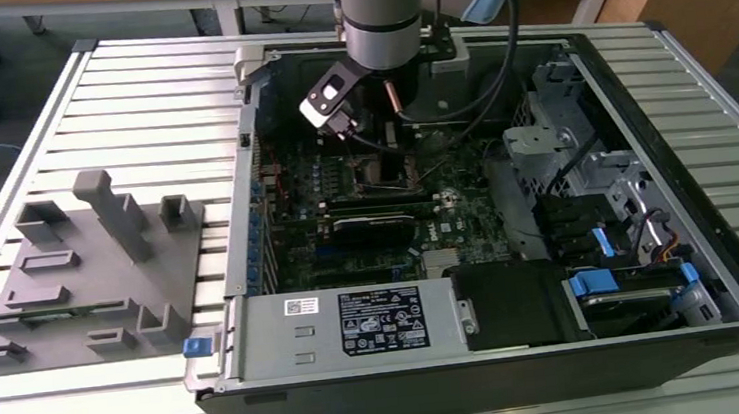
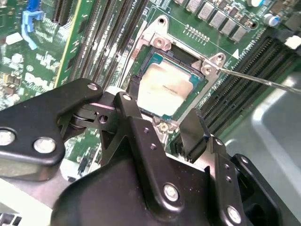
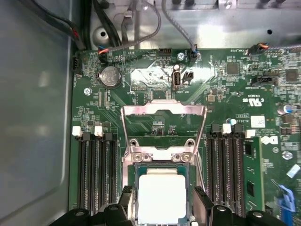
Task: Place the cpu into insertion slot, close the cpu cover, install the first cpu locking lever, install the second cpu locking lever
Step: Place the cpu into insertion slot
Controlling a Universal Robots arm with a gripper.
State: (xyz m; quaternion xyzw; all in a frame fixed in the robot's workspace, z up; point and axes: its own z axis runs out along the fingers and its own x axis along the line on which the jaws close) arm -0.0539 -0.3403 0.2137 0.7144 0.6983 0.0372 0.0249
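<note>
Silver-grey metal is facing up from the insertion slot (image 1: 387, 172), where the cpu (image 2: 170, 89) is lying flat and seated, its edges running parallel with the black memory slots (image 3: 96, 174). Being nearly square, it is showing no real long axis. The gripper (image 3: 162, 192) is hovering close over it with its fingers (image 3: 126, 197) apart, straddling the chip and clamping nothing, so the placing step is looking done or at the point of release. In the exterior view the arm is reaching down at about twelve o'clock of the socket, with the grey power-supply box (image 1: 347, 324) at six o'clock. The cpu cover (image 3: 163, 111) is standing open, swung back toward the coin battery (image 3: 109, 76), and a thin lever rod (image 2: 263, 81) is sticking out unlatched. Closing the cover, by my judgement, is calling for the fingers clearing the socket and the frame swinging down squarely over the chip.
</note>
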